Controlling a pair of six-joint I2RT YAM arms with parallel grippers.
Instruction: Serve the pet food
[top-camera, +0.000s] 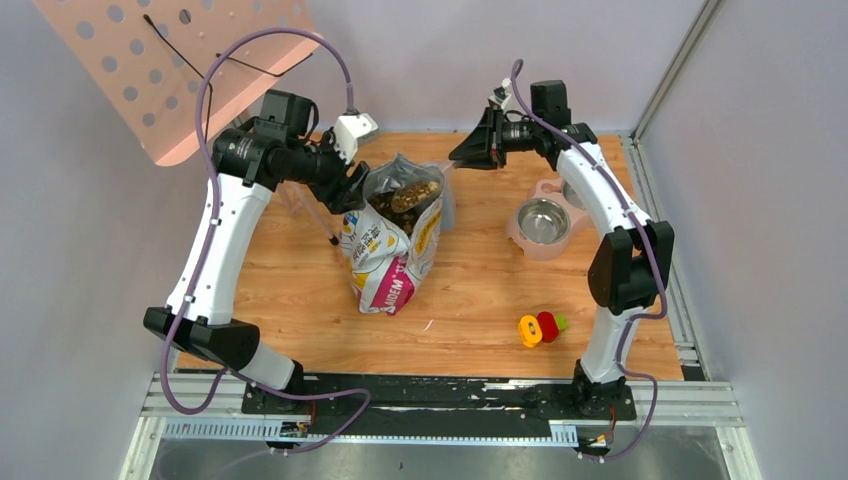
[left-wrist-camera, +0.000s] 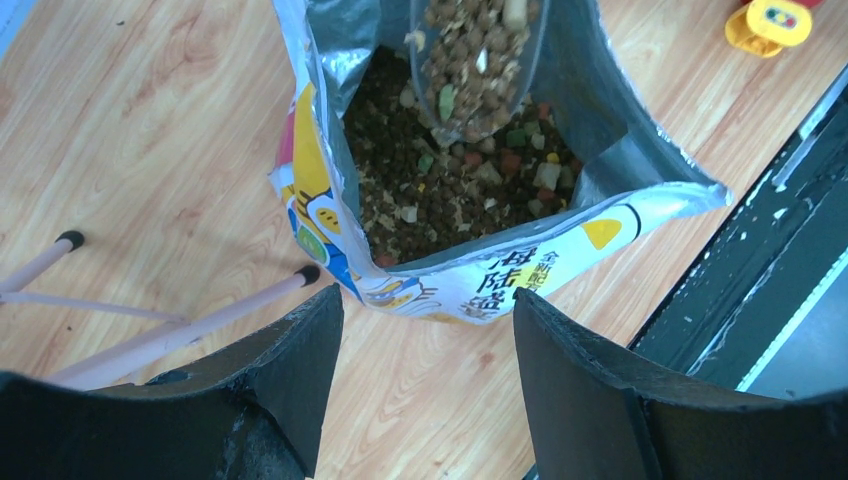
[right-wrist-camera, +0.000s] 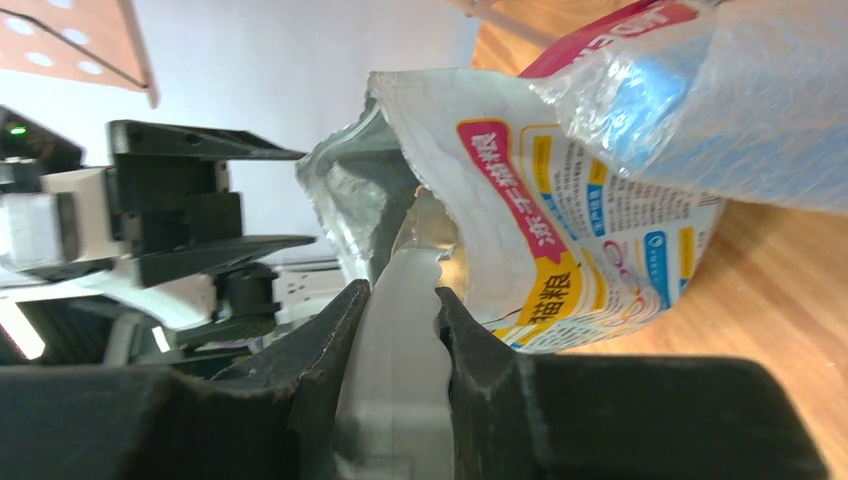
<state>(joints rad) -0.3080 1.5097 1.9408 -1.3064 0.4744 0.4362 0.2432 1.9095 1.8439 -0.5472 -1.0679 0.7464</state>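
Pinching clear plastic scoop (left-wrist-camera: 480, 80) with right tool (right-wrist-camera: 400, 296); holding left tool (left-wrist-camera: 428, 305) spread above glossy yellow-white printed bag (left-wrist-camera: 500, 285). Heaped in scoop and inside bag: small brown pet food pellets (left-wrist-camera: 450, 185), flecked green, red, white

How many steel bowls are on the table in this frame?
2. One round steel bowl sits in the pink stand's near end; the second is beyond it, mostly hidden by the right arm.

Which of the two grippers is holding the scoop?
The right gripper: its jaws clamp the handle of the clear scoop, while the left gripper hangs open and empty above the bag.
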